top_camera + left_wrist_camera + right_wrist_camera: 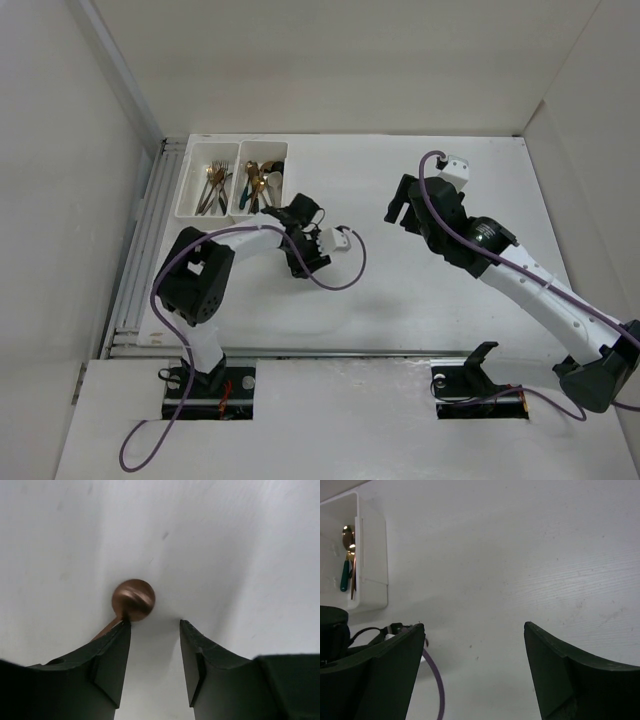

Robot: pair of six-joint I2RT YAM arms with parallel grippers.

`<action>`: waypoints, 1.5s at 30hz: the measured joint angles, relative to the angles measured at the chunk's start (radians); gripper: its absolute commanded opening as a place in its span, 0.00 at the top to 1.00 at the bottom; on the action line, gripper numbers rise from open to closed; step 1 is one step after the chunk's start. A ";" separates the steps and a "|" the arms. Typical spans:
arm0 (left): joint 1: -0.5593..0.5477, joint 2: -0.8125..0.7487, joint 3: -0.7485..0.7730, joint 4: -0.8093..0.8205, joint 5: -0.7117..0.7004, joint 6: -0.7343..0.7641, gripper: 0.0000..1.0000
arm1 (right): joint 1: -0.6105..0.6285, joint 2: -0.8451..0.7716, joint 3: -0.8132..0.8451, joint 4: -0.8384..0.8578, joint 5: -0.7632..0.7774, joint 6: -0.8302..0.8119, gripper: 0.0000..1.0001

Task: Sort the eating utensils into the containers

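Top view: white bench [400,300], with two white rectangular plastic bins side by side at upper left of frame. The outer bin [215,152] holds a bundle of gold and copper forks [212,185]. The inner bin [262,150] holds spoons [257,185], gold bowls showing. The left arm bends up from lower left and ends just below and right of the inner bin. The right arm reaches in from lower right, its end right of centre, well apart from the bins.

Left wrist view: left hand [154,625] points at the bench, dark fingers [107,665] parted partway, nothing in the gap. A small copper spoon [133,599] lies on the bench, with its round bowl just past the fingertip at frame left and its handle running under that finger. Cannot tell whether the finger touches it; it is not gripped.

Right wrist view: right hand [474,625] is spread wide and holds nothing, over bare bench. At upper left of frame, the corner of a white bin [370,555] has a gold spoon [347,532] and a teal handle [344,577] inside. Purple cable [437,680] at lower left.
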 measured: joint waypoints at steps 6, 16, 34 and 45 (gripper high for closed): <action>-0.134 0.043 0.059 0.004 0.079 -0.086 0.52 | 0.000 -0.003 0.000 0.000 0.000 0.000 0.15; -0.112 0.051 0.143 -0.037 -0.014 -0.076 0.34 | 0.000 -0.006 0.000 -0.003 0.000 0.000 0.15; -0.028 0.142 0.196 -0.084 -0.124 0.033 1.00 | 0.000 -0.030 -0.010 -0.009 0.003 0.000 0.15; 0.011 0.147 0.249 -0.092 0.083 -0.159 1.00 | 0.000 -0.037 -0.010 -0.009 0.003 0.000 0.15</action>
